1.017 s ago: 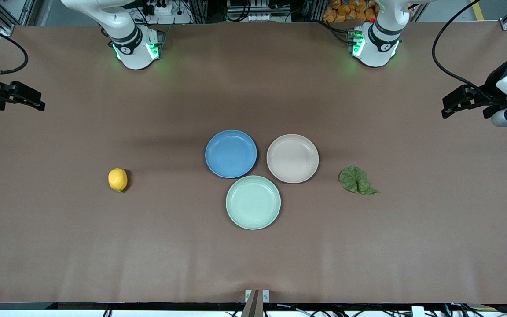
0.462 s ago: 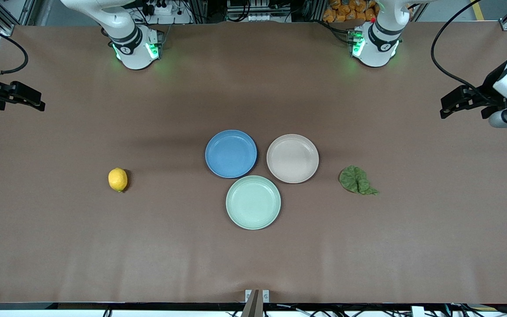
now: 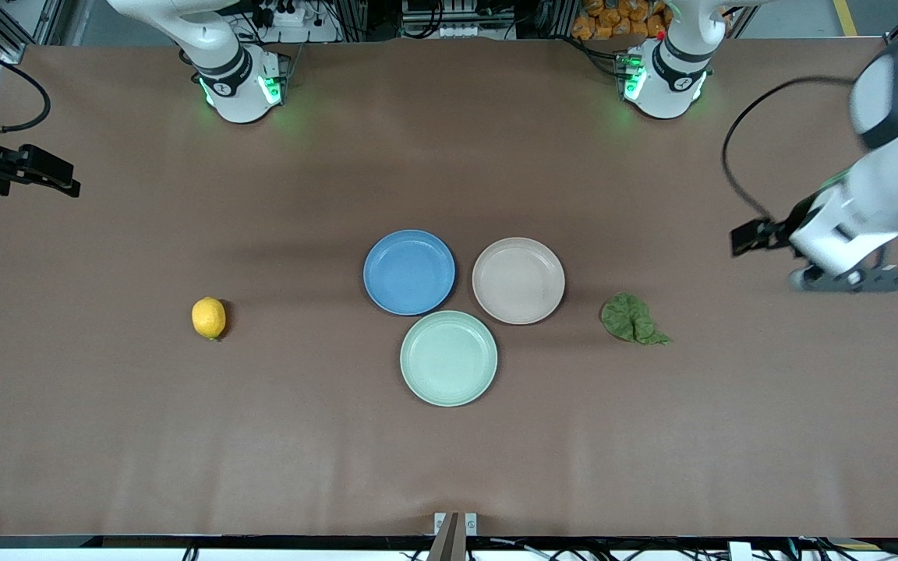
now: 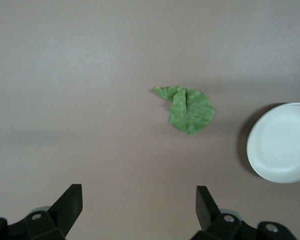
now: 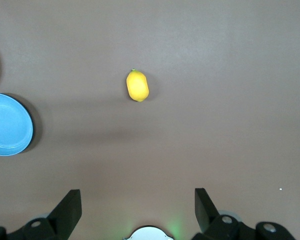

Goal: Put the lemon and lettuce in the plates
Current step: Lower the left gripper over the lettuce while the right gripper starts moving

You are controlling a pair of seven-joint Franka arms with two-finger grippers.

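Observation:
The yellow lemon [image 3: 208, 318] lies on the table toward the right arm's end; it also shows in the right wrist view [image 5: 137, 85]. The dark-green lettuce [image 3: 632, 319] lies beside the beige-pink plate [image 3: 518, 280], toward the left arm's end, and shows in the left wrist view [image 4: 189, 107]. The blue plate [image 3: 409, 272] sits beside the beige-pink one. Both plates are empty. My left gripper [image 3: 751, 237] is open and empty over bare table, apart from the lettuce. My right gripper [image 3: 59, 178] is open and empty over the table's right-arm end and waits.
A pale mint-green plate [image 3: 448, 358] lies nearer the front camera, touching close to the two other plates. The beige-pink plate's rim [image 4: 255, 150] and the blue plate's rim [image 5: 25, 125] show in the wrist views. The right arm's base [image 5: 149, 233] shows at the bottom of the right wrist view.
The left arm has swung in from the table's end toward the lettuce, its gripper now closer to it. The right arm, fruit, leaf and plates have not moved.

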